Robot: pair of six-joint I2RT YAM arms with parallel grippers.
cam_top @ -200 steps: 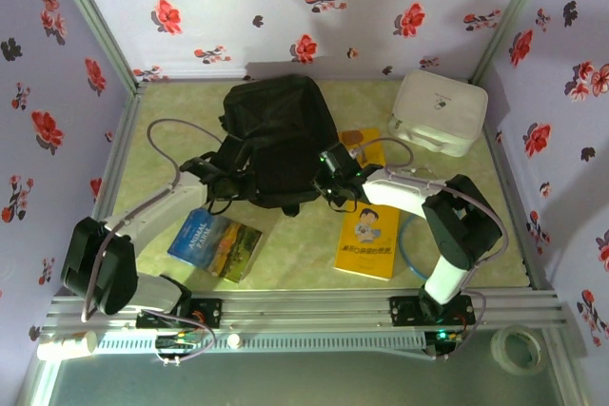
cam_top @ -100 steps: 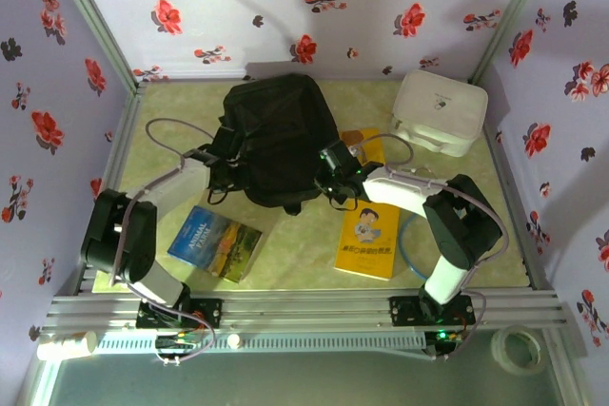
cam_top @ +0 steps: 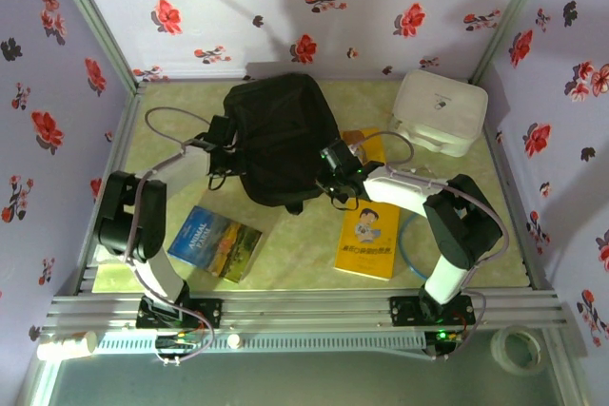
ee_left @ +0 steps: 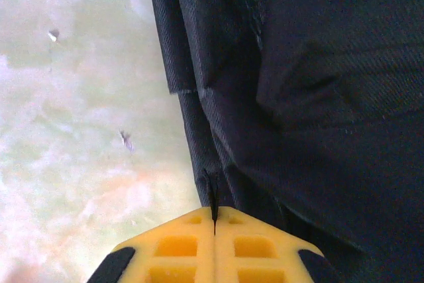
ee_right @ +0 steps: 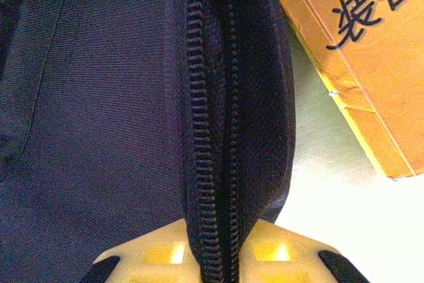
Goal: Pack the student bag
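At back centre of the worktop [cam_top: 295,259] lies the student bag [cam_top: 279,140], black, flat on its side. I have my left fingers [ee_left: 213,226] pressed together at its left edge, with a thin fold of black fabric nipped in the seam between them. My right fingers [cam_top: 328,173] pinch the zippered edge on its right side. An orange book [ee_right: 358,51] lies just beside that edge. 2 more books lie nearer me, apart from the bag: blue book [cam_top: 215,242], yellow book [cam_top: 369,241]. White zip case [cam_top: 440,111]: back right corner.
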